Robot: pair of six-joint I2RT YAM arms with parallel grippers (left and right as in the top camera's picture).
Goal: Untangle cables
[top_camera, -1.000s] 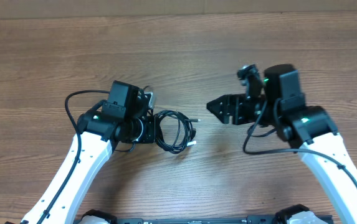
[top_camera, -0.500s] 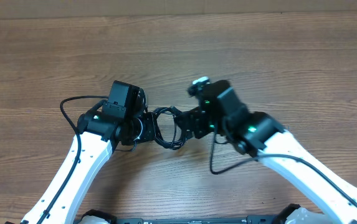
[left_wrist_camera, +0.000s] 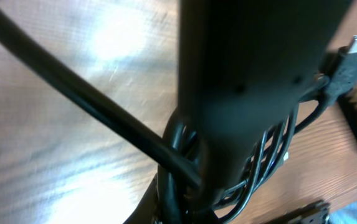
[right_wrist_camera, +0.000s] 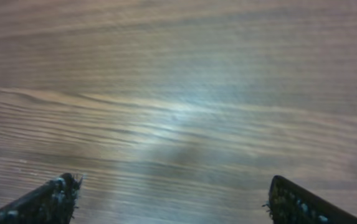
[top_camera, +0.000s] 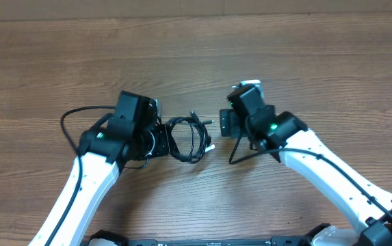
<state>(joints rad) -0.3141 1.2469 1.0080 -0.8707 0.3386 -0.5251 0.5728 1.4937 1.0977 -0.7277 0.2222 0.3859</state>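
Right gripper (top_camera: 224, 124) retreated; thin black cables (top_camera: 196, 139) coiled.

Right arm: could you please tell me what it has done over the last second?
The right arm swung left to the cables, then drew back slightly. The right fingers now stand wide apart, holding nothing. The left fingers stayed shut on the cables, which barely moved.

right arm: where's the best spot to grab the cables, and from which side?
Probably the right-hand arc of the cables, coming in from the right. The left gripper is shut on their left side, so the right arc of the loop hangs free above the table, facing the open right gripper.
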